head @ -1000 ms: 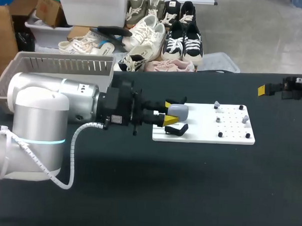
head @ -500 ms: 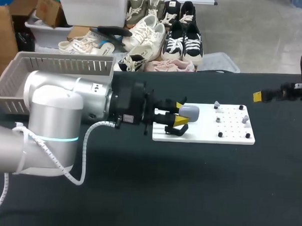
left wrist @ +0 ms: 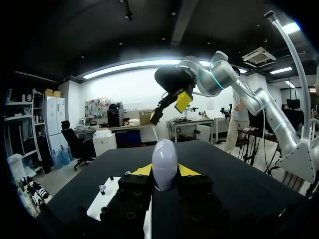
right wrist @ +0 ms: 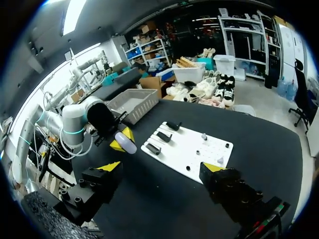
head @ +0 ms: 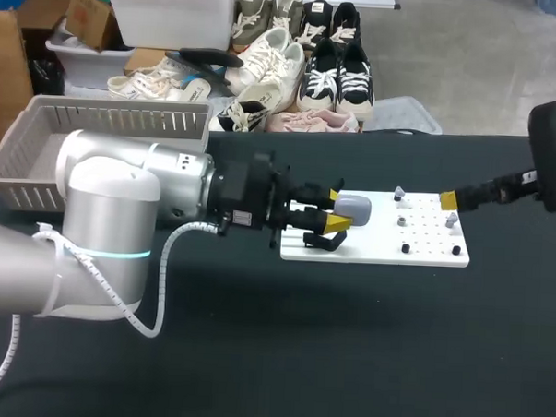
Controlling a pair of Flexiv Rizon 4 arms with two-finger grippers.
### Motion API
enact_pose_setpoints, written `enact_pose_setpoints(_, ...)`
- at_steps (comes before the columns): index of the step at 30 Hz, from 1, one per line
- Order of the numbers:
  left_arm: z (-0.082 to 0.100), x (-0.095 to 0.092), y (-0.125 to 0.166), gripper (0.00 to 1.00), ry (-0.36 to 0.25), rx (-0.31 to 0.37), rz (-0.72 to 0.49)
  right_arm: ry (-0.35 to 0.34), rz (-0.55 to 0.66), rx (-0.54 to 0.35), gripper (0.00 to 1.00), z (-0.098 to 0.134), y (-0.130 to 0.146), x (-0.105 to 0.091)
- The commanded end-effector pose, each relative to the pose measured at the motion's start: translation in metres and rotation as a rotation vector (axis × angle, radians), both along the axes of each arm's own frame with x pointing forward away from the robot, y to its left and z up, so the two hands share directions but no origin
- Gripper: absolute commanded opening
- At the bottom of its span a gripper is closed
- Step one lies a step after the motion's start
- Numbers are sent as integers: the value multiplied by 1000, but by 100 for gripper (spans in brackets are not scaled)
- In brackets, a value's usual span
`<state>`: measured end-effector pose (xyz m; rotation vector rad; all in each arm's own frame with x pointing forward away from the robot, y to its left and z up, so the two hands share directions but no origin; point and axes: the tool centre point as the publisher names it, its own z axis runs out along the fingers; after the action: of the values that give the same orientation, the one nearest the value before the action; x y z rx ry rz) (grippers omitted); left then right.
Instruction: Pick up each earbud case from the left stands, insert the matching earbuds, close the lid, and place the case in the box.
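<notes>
Right, my left end effector (head: 336, 211) is clenched on the pale grey earbud case (head: 354, 209), one yellow tip on each side. In the left wrist view the case (left wrist: 164, 157) stands up between the fingers and pokes out past their tips. It is held clear of the white board (head: 424, 255), which lies just under and ahead of the end effector, and an empty black stand (head: 327, 240) sits directly below.

I judge the case light and stiff, a smooth rounded shell that could easily slide or twist in a hard pinch. The hold should stay low on its two broad sides, leaving the lid end free for my other arm. I cannot make out the lid's seam from here.

My right end effector (right wrist: 162, 167) is released, its fingers well apart with nothing between them. The board (right wrist: 187, 147) and the small earbuds (right wrist: 220, 160) on its pegs lie ahead of it.

Compared with a second ago, the left arm has carried the case further out over the board, away from the grey box (head: 41, 129) behind it. The right arm has swung in from the table's edge, and its yellow tip (head: 448, 199) now hangs by the board's far corner.
</notes>
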<state>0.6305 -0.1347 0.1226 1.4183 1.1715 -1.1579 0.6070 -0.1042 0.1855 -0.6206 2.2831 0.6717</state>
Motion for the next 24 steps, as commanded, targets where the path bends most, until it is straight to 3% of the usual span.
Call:
enact_pose_setpoints(1,-2,4,-2,0,2,-1,-11,3,-13,-26,100,0,13,-11)
enact_pose_setpoints(17,-7,3,-5,0,9,-6,-17,45,13,-40,100,-20,46,-29)
enact_pose_setpoints(24,-7,3,-5,0,9,-6,-17,59,19,-40,100,-28,59,-28)
